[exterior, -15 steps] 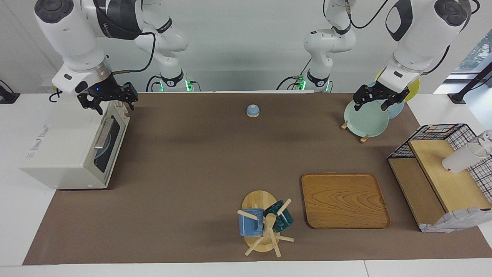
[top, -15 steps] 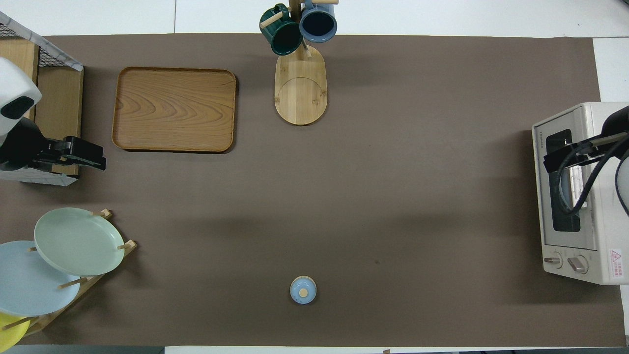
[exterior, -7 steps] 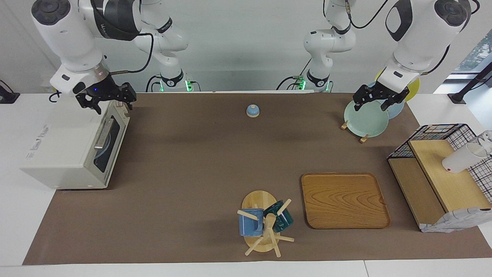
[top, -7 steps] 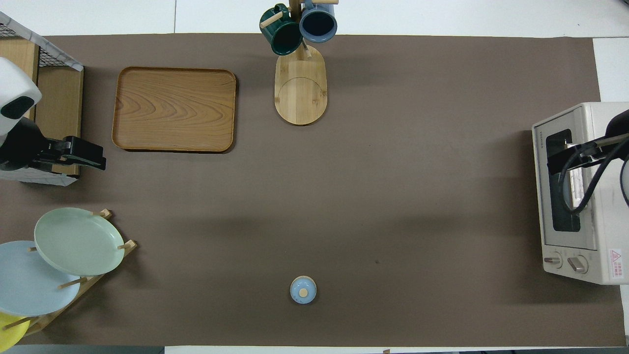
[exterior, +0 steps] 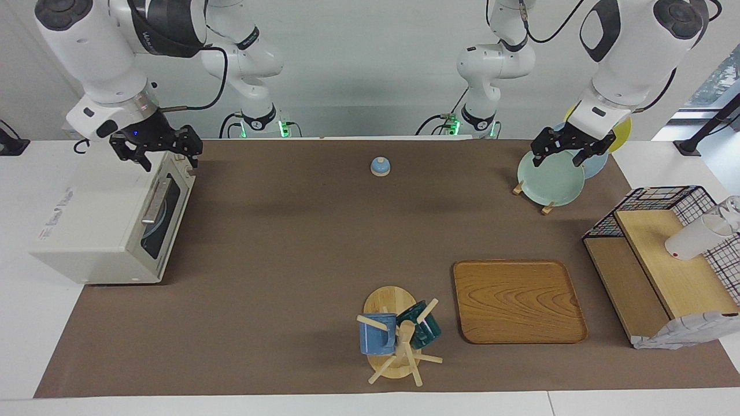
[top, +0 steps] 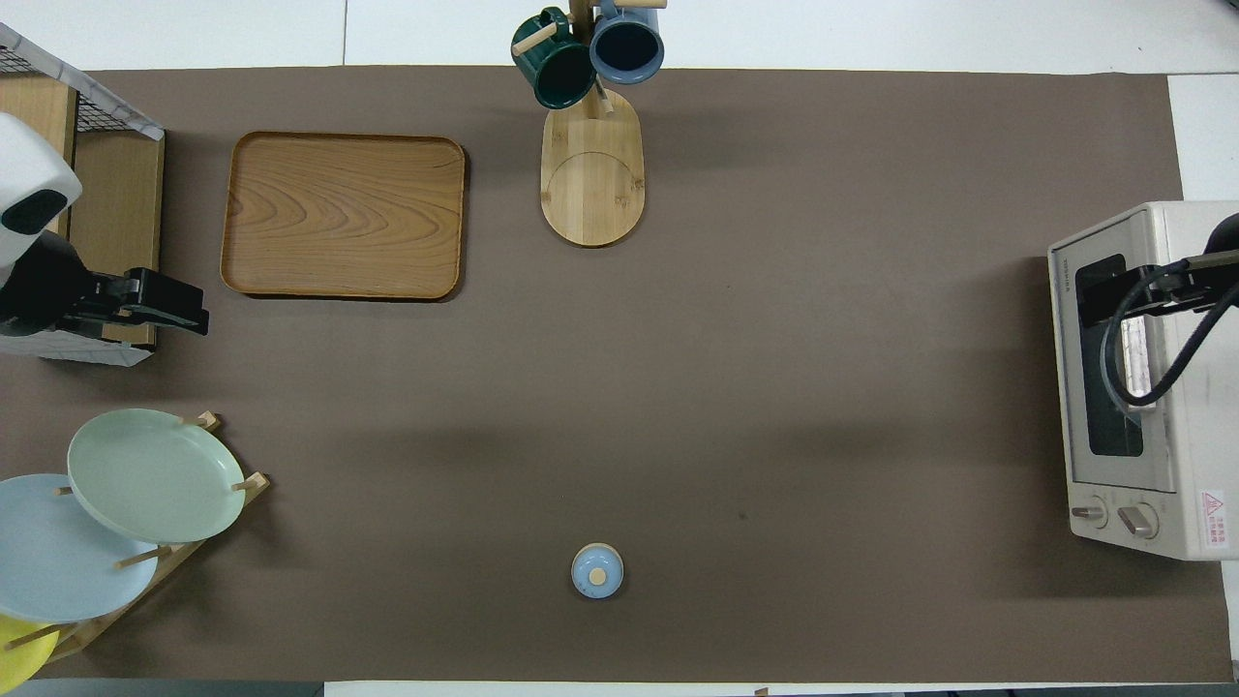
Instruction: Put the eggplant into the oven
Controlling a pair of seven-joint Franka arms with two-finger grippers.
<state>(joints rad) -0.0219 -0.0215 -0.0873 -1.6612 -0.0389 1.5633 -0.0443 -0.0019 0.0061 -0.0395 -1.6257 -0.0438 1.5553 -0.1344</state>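
The eggplant is out of view in both views. The off-white oven (exterior: 95, 231) (top: 1193, 445) stands at the right arm's end of the table, its dark glass door (exterior: 167, 216) shut, with a pale round shape dimly visible through the glass. My right gripper (exterior: 170, 157) (top: 1103, 298) hangs open and empty just above the oven's top front edge, over the part nearest the robots, apart from the bar handle (exterior: 155, 202). My left gripper (exterior: 559, 157) (top: 179, 312) waits open and empty over the green plate (exterior: 549, 179) in the rack.
A small blue bell (exterior: 380, 166) sits mid-table near the robots. A wooden tray (exterior: 517, 300) and a mug tree (exterior: 399, 338) with two mugs stand farther out. A wire shelf unit (exterior: 665, 254) occupies the left arm's end.
My right gripper has risen a little and drawn back over the oven's top, still open. The left arm has not moved.
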